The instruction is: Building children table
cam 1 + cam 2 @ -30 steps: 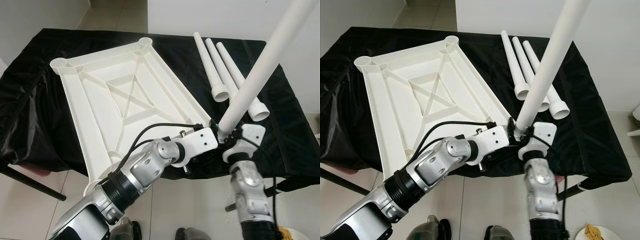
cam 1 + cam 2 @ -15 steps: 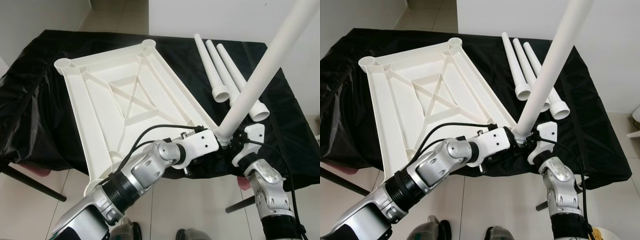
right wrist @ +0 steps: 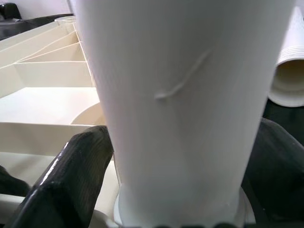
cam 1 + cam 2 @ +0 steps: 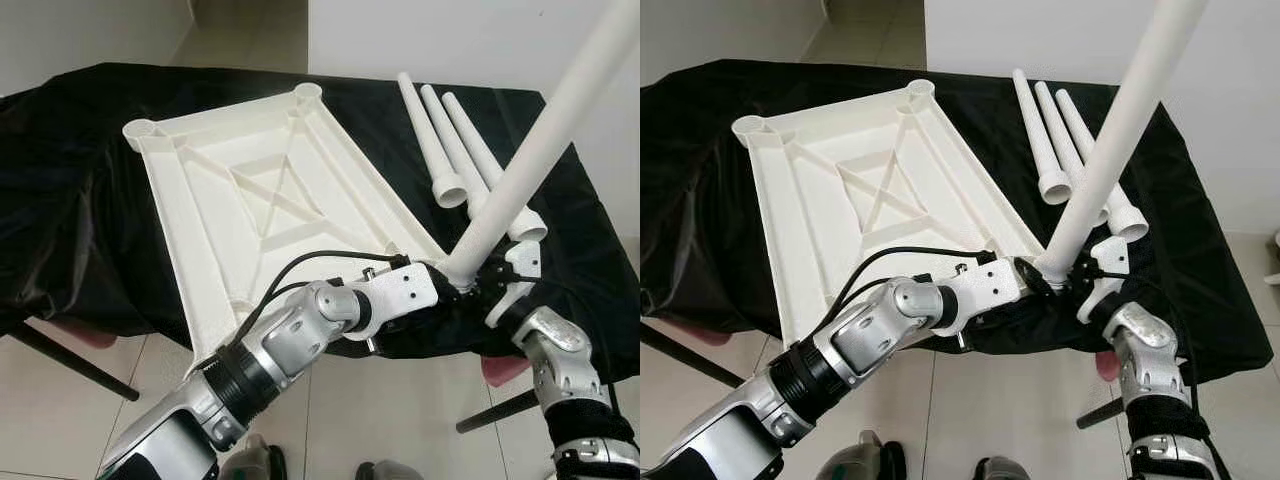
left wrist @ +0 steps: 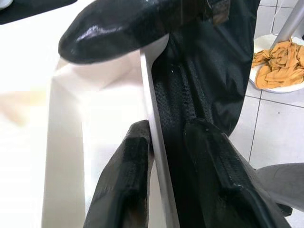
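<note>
While your left jaws (image 5: 164, 166) stood open around the tabletop (image 4: 250, 190) rim, your right jaws (image 3: 180, 190) clasped the table leg (image 4: 530, 150), tilted over the worktop's near-right corner socket.

left arm (image 4: 290, 345): silver metal segments, rounded elbow joint, a black ribbed collar further back toward the shoulder
left arm cable (image 4: 290, 270): thin, black, arching from behind the claw back down to the forearm
left wrist block (image 4: 400, 292): flat white plate just behind the claw, small dark screw heads, a short silver stud on top
left gripper (image 5: 166, 156): two long black fingers, glossy outside, ribbed matte pads inside
right arm (image 4: 560, 355): silver casing with screw holes, black ribbed collar lower down
right wrist bracket (image 4: 520, 265): white, just behind the claw
right gripper (image 3: 190, 180): black glossy fingers (image 3: 71, 171), rounded edges
</note>
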{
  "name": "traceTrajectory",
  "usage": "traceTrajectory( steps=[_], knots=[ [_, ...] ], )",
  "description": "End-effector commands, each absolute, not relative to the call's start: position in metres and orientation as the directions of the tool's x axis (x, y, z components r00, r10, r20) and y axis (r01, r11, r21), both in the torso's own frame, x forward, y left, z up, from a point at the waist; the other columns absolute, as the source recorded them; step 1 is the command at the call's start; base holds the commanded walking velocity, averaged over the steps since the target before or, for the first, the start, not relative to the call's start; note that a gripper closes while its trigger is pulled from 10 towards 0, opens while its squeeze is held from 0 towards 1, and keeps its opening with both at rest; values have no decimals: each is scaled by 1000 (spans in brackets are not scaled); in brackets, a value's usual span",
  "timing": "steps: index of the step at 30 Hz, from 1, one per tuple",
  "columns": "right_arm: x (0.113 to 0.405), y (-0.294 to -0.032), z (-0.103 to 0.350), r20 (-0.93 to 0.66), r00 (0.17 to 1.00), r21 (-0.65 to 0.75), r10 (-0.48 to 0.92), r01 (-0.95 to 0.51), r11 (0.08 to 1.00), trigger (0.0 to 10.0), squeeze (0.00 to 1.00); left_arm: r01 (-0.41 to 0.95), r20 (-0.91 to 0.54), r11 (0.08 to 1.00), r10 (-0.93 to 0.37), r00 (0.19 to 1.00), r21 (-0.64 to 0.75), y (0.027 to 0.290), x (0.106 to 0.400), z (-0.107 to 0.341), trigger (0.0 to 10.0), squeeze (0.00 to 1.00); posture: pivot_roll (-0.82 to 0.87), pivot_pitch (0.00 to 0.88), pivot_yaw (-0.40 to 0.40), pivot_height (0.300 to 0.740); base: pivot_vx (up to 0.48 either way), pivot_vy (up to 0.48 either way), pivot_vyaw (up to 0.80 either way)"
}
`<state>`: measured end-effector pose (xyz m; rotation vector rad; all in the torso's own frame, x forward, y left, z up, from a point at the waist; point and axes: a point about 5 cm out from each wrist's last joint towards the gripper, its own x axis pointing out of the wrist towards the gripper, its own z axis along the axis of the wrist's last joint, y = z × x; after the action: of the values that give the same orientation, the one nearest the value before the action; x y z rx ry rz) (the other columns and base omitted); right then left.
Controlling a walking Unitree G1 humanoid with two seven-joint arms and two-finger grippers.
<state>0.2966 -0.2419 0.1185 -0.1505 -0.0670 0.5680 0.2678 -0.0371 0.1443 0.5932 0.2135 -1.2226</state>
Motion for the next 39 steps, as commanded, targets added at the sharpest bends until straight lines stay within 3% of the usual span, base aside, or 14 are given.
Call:
traceTrajectory(
  steps=[1, 6, 7, 8, 9, 10, 32, 39],
  knots=[
    [287, -254, 98, -75, 852, -124, 518, -524, 843, 10000, 0, 958, -499, 130, -831, 245, 255, -38, 262, 139, 10000, 0, -72, 91, 46, 740, 0, 0, 0],
    [287, -257, 96, -58, 848, -123, 528, -531, 839, 10000, 0, 959, -499, 131, -831, 245, 253, -38, 262, 139, 10000, 0, -76, 93, 46, 740, 0, 0, 0],
    [287, -258, 96, -47, 847, -121, 530, -531, 839, 4471, 0, 959, -499, 130, -831, 245, 253, -38, 262, 139, 10000, 0, -78, 93, 46, 740, 0, 0, 0],
    [287, -258, 96, -36, 848, -117, 529, -529, 840, 2000, 0, 959, -499, 129, -832, 244, 254, -39, 262, 139, 10000, 0, -79, 94, 47, 740, 0, 0, 0],
    [287, -258, 96, -36, 848, -117, 529, -529, 840, 2000, 0, 959, -499, 129, -832, 244, 254, -39, 262, 139, 10000, 0, -79, 94, 47, 740, 0, 0, 0],
    [287, -258, 96, -23, 844, -107, 535, -534, 838, 0, 0, 958, -498, 129, -832, 244, 254, -39, 262, 140, 10000, 0, -79, 94, 46, 740, 0, 0, 0],
    [284, -237, 92, 82, 845, -6, 528, -529, 848, 0, 0, 958, -495, 126, -834, 243, 257, -41, 263, 141, 10000, 0, -80, 96, 47, 740, 0, 0, 0],
    [285, -219, 101, 169, 910, 56, 379, -393, 918, 0, 0, 960, -494, 119, -837, 235, 255, -42, 260, 140, 10000, 0, -84, 95, 42, 740, 0, 0, 0]
  ],
)
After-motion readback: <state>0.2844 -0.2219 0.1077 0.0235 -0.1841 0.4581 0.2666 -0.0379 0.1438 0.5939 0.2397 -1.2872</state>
